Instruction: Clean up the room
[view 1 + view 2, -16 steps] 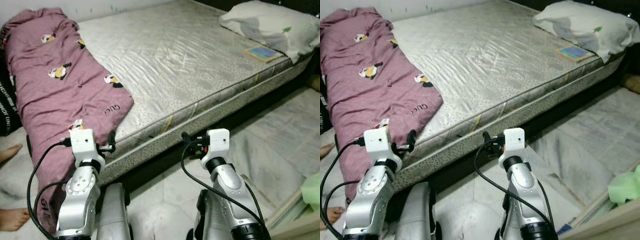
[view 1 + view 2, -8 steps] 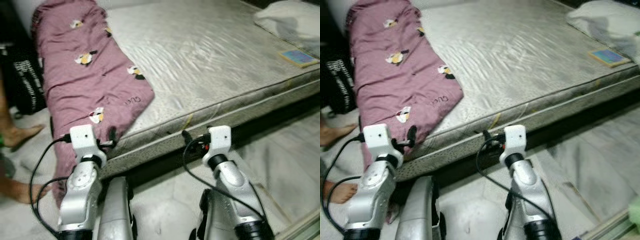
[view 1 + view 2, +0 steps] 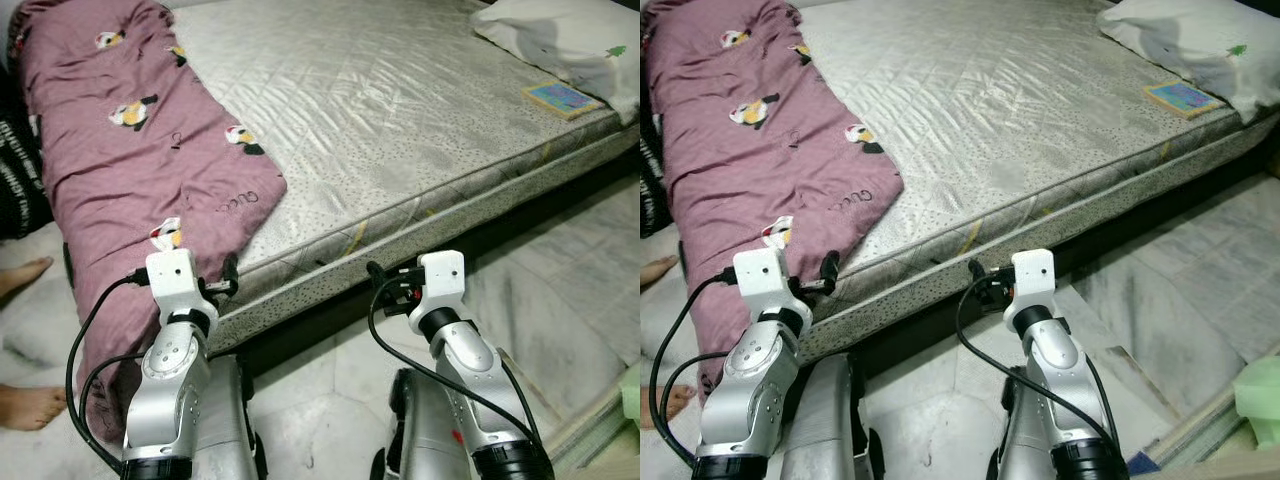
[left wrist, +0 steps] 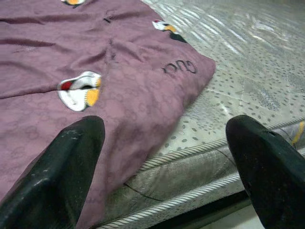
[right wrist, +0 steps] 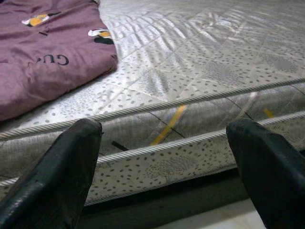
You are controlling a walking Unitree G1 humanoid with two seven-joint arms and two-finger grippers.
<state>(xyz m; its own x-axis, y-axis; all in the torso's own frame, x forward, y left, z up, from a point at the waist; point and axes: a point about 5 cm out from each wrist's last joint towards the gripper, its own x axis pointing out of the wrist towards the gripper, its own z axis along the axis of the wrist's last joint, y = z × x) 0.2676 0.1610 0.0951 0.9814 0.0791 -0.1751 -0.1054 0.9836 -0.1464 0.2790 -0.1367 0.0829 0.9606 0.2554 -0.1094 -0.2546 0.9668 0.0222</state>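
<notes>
We have swung our body back toward the bed [image 3: 420,120]. Half a second ago we were turned more to our left and saw more of the dark bag and a person's leg; now the pillow [image 3: 560,40] and the little book [image 3: 560,97] beside it are back in our view. The things on the bed did not move, only we did. Both arms are held up in front of us just as they were. So we think we are lining up with the bed to start tidying it.

The purple blanket [image 3: 130,170] lies along the left side of the mattress, and its lower end hangs over the edge down toward the floor. A bare foot [image 3: 25,408] of a person is on the floor to our left.

Our left gripper [image 4: 162,167] has its jaws spread wide, with nothing in them. It looks straight at the blanket's corner, which is near but not touching. Our right gripper [image 5: 162,167] is spread wide too, holding nothing, and faces the bare mattress edge. The blanket is off to one side of it, further away.
</notes>
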